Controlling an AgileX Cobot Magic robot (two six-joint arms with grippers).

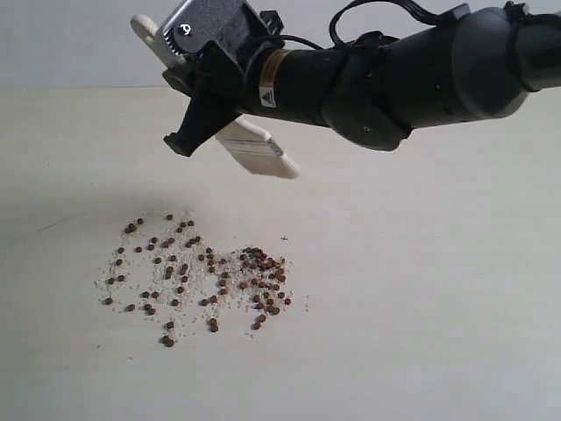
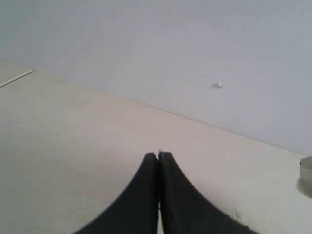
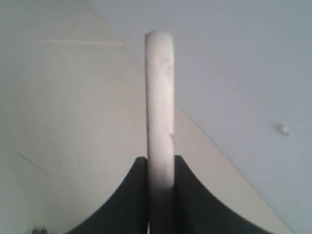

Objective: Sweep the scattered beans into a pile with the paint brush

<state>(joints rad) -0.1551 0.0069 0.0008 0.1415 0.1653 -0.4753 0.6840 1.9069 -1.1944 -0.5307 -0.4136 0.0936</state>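
Small reddish-brown beans [image 1: 175, 272] lie scattered on the pale table, mixed with off-white crumbs. A denser pile [image 1: 263, 263] of them sits at the right side of the scatter. My right gripper [image 1: 195, 98] reaches in from the right and hangs above the beans, shut on the white handle of the paint brush [image 1: 259, 153]. The bristles point down and to the right, well clear of the table. In the right wrist view the handle [image 3: 160, 97] stands edge-on between the jaws of the right gripper [image 3: 161, 158]. My left gripper [image 2: 158, 155] is shut on nothing and does not show in the exterior view.
The pale table [image 1: 438, 307] stretches right of and in front of the beans, ending at a grey wall [image 1: 70, 44] behind. In the left wrist view a small round greyish object [image 2: 306, 176] is on the wall above the table's edge.
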